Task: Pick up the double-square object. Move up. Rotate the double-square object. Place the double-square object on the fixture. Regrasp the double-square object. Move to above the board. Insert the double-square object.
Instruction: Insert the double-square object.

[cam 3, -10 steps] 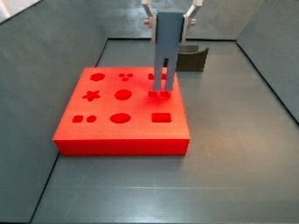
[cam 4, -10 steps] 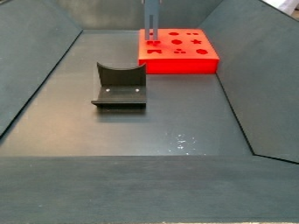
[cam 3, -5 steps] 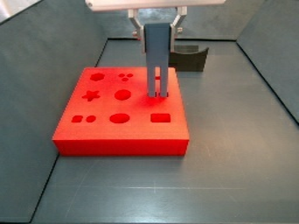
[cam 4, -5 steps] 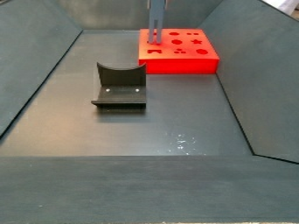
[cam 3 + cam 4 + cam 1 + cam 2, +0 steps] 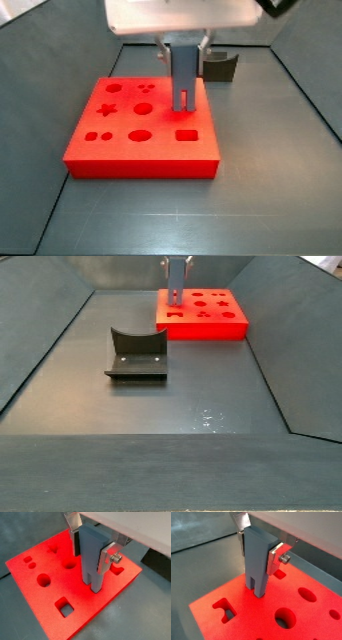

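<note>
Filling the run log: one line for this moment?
gripper: shut on double-square object | peg upright, lower end at board | fixture: empty

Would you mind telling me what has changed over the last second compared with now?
The gripper has come down over the board, lowering the upright double-square object it stays clamped on, so the peg's lower end now meets the board's top. The board has shifted slightly; the fixture has not moved.

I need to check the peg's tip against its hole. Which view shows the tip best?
A wrist view: the peg, clamped upright in the gripper, shows its forked tip close up at the board. A side view shows the peg whole but small; the far side view shows it smaller still.
</note>
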{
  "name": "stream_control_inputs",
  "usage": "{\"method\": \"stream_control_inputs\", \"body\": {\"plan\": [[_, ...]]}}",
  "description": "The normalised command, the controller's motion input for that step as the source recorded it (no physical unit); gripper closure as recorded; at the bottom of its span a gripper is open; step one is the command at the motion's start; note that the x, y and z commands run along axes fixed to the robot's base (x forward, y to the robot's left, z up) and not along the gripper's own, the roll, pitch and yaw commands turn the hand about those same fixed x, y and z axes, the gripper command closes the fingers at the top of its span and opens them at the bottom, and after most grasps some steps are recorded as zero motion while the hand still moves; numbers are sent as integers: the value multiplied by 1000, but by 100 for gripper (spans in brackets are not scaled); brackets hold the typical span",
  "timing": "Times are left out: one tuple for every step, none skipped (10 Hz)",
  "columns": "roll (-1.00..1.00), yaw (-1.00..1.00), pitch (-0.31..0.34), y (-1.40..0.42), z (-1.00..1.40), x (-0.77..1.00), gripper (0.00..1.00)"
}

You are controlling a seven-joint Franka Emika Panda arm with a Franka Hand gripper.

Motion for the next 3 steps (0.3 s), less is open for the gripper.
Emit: {"method": "stream_control_inputs", "body": {"plan": [[-37, -131, 40, 0, -66, 303, 100], [0, 0, 46, 0, 0, 63, 100], [0, 0, 20, 0, 0, 0, 100]]}}
